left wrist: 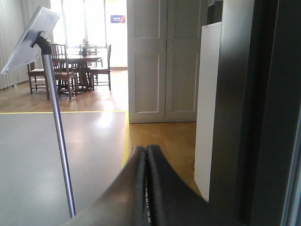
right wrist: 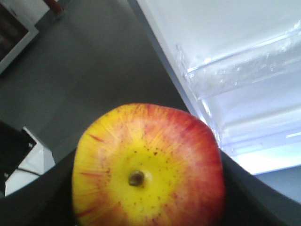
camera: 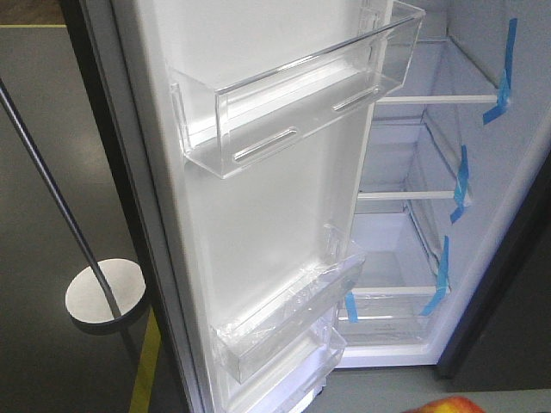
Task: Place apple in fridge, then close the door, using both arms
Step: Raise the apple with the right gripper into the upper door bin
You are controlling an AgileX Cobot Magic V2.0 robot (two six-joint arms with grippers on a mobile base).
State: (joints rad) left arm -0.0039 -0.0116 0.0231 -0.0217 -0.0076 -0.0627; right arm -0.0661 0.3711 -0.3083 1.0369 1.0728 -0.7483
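Apple (right wrist: 148, 165): red with a yellow patch, near round, slightly wider than tall. Its brown-centred dimple faces the right wrist camera squarely, so the core axis runs along that camera's line of sight; stem or blossom end, cannot tell. It sits between the dark fingers (right wrist: 244, 193) of the right gripper (right wrist: 148, 153), one finger against its 9 o'clock flank and the other against its 3 o'clock flank, jaws pinching it with the fruit filling the gap. In the front view only a red-yellow sliver of the apple (camera: 452, 404) shows at the 5 o'clock edge, outside the fridge (camera: 413, 249), whose open white interior lies toward 12 o'clock from it. The door (camera: 258, 206) stands swung open at 10 to 11 o'clock of the apple, white inner face showing, a clear bin (camera: 301, 95) high and lower bins (camera: 284, 327) beneath. Glass shelves (camera: 405, 196) carry blue tape (camera: 504, 73) at their 3 o'clock ends. Left gripper (left wrist: 146, 155): fingers pressed together, nothing between them, well apart from the apple. A silver pole (camera: 52, 198) on a round base (camera: 105, 292) stands at 9 o'clock of the door, near a yellow line (camera: 145, 370) on the floor.
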